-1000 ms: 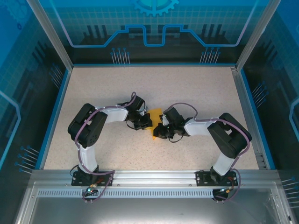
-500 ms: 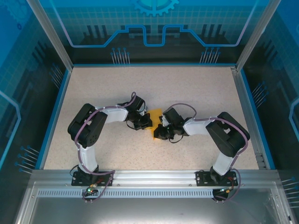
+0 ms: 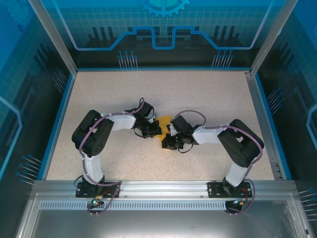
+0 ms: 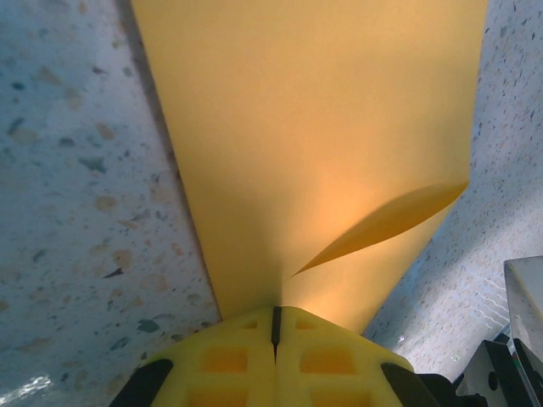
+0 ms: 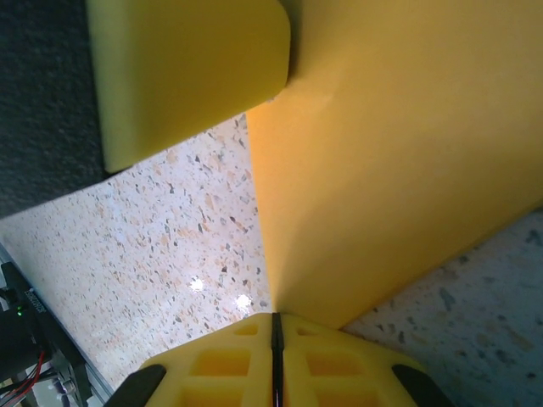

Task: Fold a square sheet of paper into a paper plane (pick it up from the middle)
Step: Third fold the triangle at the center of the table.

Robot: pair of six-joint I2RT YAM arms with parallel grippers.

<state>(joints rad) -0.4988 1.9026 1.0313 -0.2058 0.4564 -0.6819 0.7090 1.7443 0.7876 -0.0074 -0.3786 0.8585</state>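
1. Paper (image 3: 165, 120) lies in the middle of the table (image 3: 208, 94), held between both arms.
2. Left gripper (image 4: 276, 315) is pinched tight on one edge; right gripper (image 5: 274, 322) pinches another.
3. If they pull apart too hard, it could rip or slip out.

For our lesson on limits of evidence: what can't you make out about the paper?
Top view: paper mostly covered by left gripper and right gripper; folds too small.
Left wrist view: paper cut off by top edge.
Right wrist view: paper cut off by top and right edges.
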